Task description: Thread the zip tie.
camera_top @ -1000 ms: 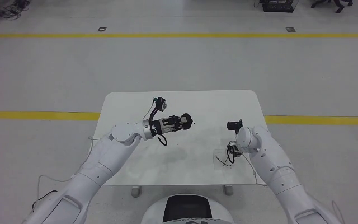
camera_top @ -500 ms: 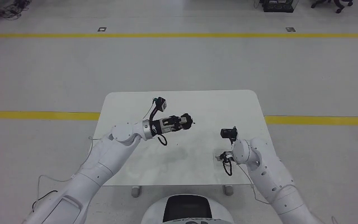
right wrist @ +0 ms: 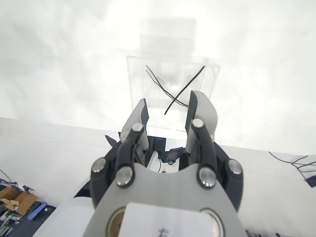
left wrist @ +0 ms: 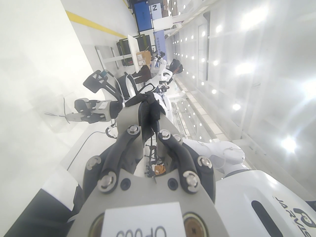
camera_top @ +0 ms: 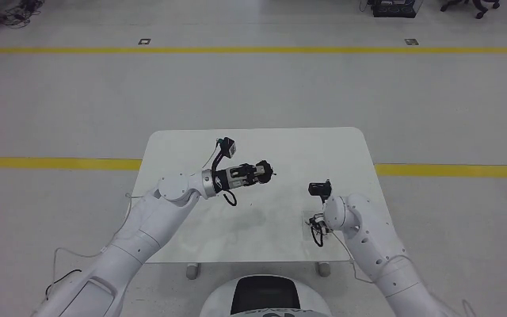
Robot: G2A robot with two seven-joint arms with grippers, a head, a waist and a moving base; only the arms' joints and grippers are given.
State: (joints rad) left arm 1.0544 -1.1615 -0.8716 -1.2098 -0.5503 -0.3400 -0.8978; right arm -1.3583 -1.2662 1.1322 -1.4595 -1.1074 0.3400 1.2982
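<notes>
My left gripper (camera_top: pixel 268 168) hangs above the middle of the white table (camera_top: pixel 317 147), shut on a black zip tie (left wrist: pixel 148 110) that runs up between its fingers (left wrist: pixel 128 114). My right gripper (right wrist: pixel 169 108) is open, its tips just above the near edge of a small clear tray (right wrist: pixel 172 58). Loose black zip ties (right wrist: pixel 188 85) lie crossed inside that tray, one end reaching between the open fingers without touching them. In the top view the right gripper (camera_top: pixel 316 225) sits low over the tray at the table's front right.
The tray stands close to the table's front edge (camera_top: pixel 261 260). Bare tabletop lies between the two grippers and toward the back. In the left wrist view the right gripper (left wrist: pixel 71 117) shows farther off, beside the tray (left wrist: pixel 55 122).
My right arm has drawn back toward the table's front and shifted left, bringing its gripper over the tray. The left arm has not moved.
</notes>
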